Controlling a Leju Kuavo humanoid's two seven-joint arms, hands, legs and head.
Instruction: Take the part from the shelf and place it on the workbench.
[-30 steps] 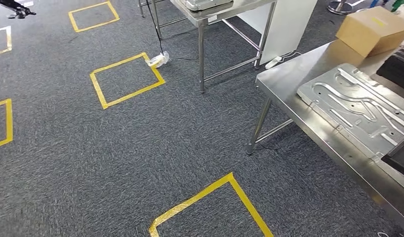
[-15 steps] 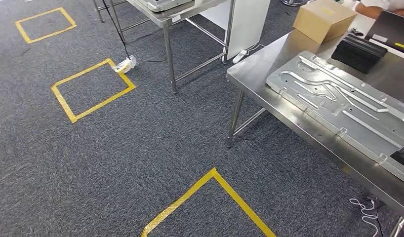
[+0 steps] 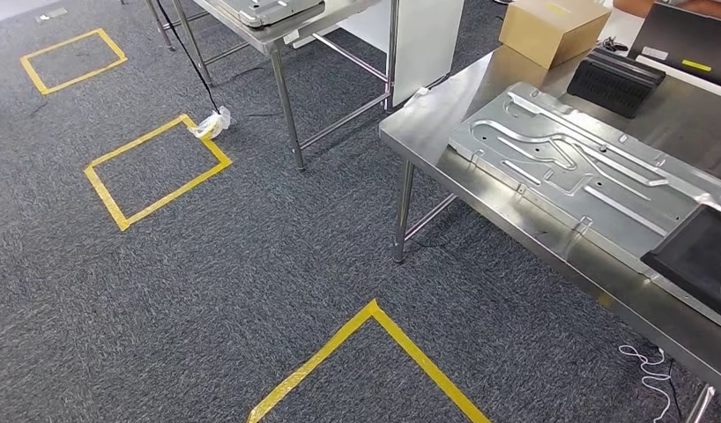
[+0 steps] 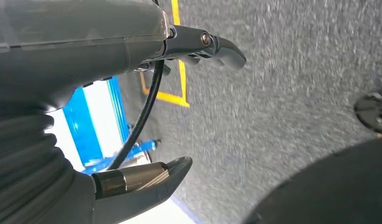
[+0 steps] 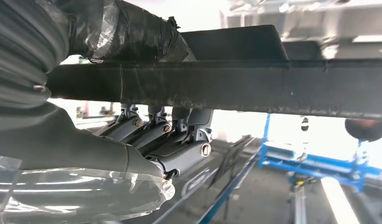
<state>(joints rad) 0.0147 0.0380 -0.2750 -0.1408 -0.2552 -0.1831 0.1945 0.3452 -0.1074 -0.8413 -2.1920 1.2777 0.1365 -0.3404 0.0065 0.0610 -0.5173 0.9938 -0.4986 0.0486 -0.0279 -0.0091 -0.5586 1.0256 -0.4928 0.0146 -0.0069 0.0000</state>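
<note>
Carrying a flat black part (image 5: 236, 86) clasped from beneath by the right hand (image 5: 147, 140), left hand (image 4: 133, 107) spread and empty, near the steel workbench (image 3: 427, 132) on the right, presumably for set-down.

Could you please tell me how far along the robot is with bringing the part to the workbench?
Done, it seems: the pickup. The right hand grips a flat black part, its fingers curled under it. In hand: the carry, with the part's black corner above the steel workbench, near the ribbed silver metal plate. The left hand holds nothing. Left: setting the part down and letting go.
</note>
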